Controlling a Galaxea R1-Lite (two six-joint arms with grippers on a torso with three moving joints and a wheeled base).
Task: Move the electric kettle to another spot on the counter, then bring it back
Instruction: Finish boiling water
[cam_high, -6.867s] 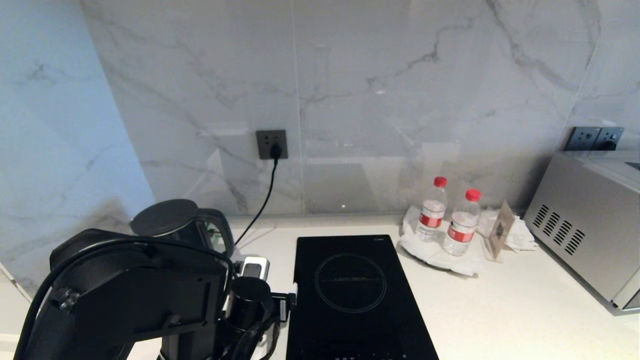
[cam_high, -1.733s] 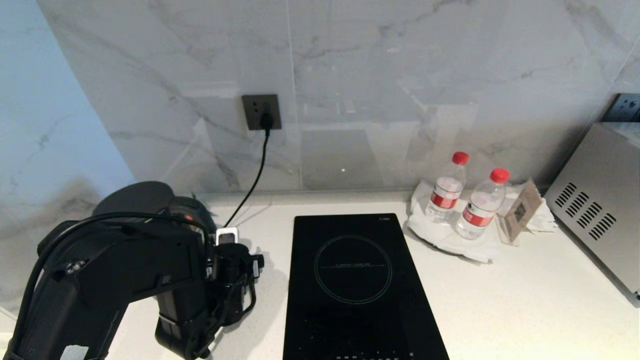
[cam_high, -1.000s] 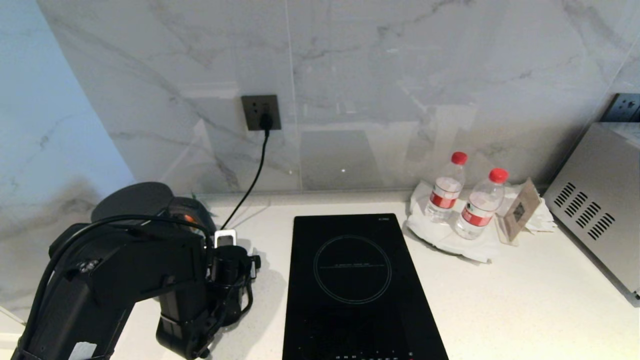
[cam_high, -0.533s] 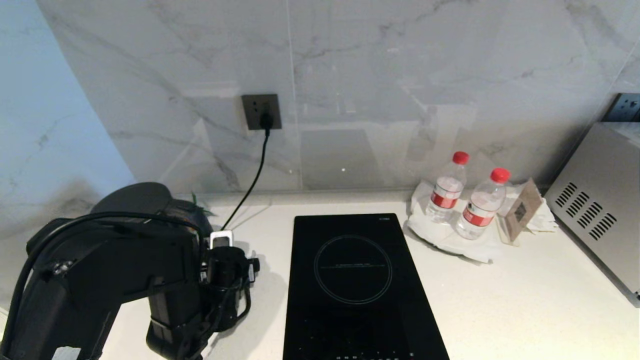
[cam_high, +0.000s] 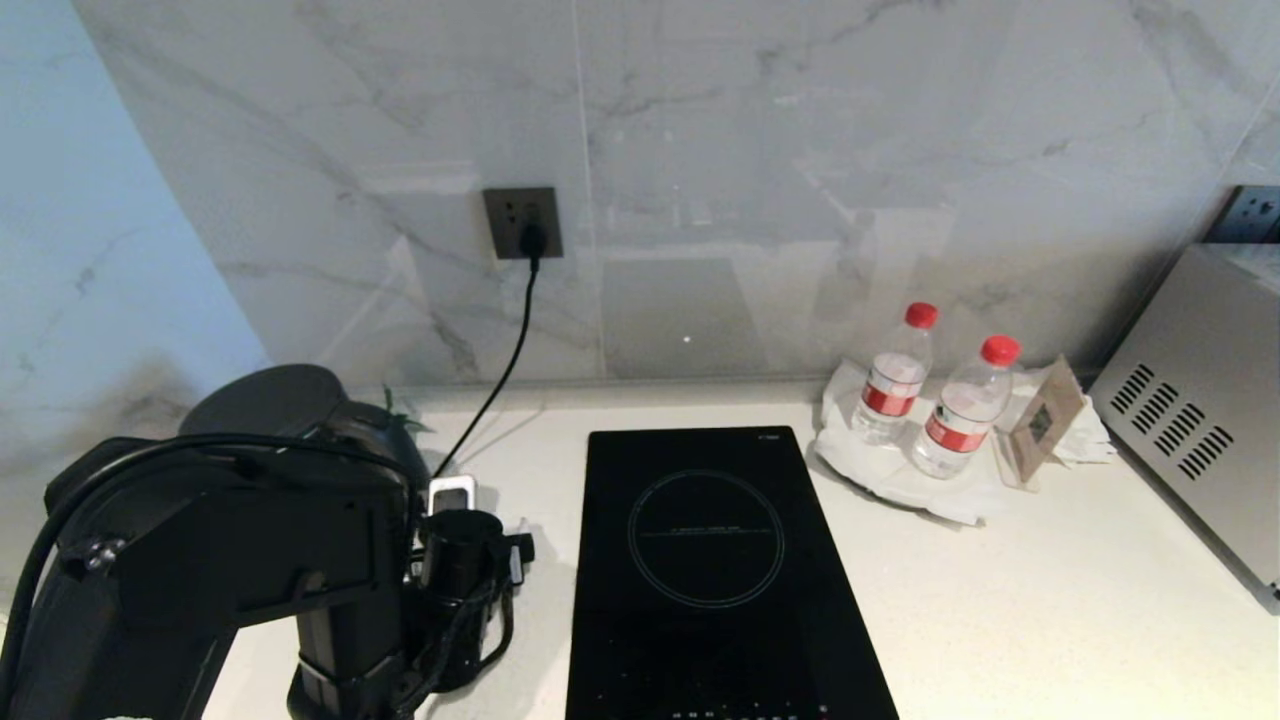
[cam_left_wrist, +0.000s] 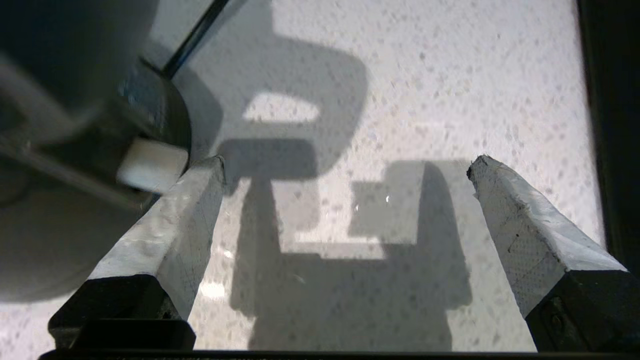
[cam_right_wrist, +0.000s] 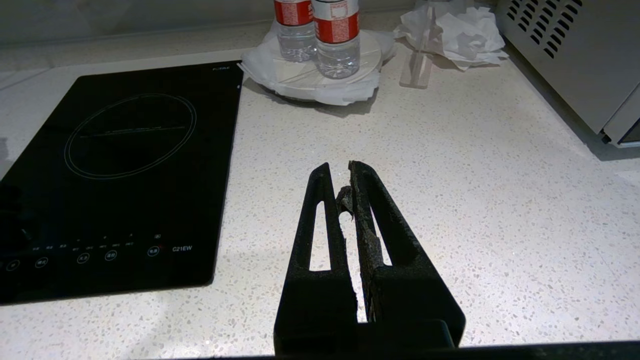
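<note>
The left gripper (cam_left_wrist: 345, 165) is hanging with jaws wide apart over bare counter (cam_left_wrist: 425, 90), the electric kettle (cam_left_wrist: 60, 125) sitting just outside one finger and the hob's edge (cam_left_wrist: 617, 125) lying beyond the other. Only the right wrist view is showing the right gripper (cam_right_wrist: 340, 172), jaws together.

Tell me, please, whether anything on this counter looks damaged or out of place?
The right gripper looks worn: the padding between its shut fingers is ragged and frayed. Crumpled white tissue lies beside the two water bottles. Nothing else stands out.

Home kitchen: speckled counter (cam_high: 1000, 600), inset black hob (cam_high: 715, 570), marble wall panels (cam_high: 800, 150), steel oven (cam_high: 1200, 420).
</note>
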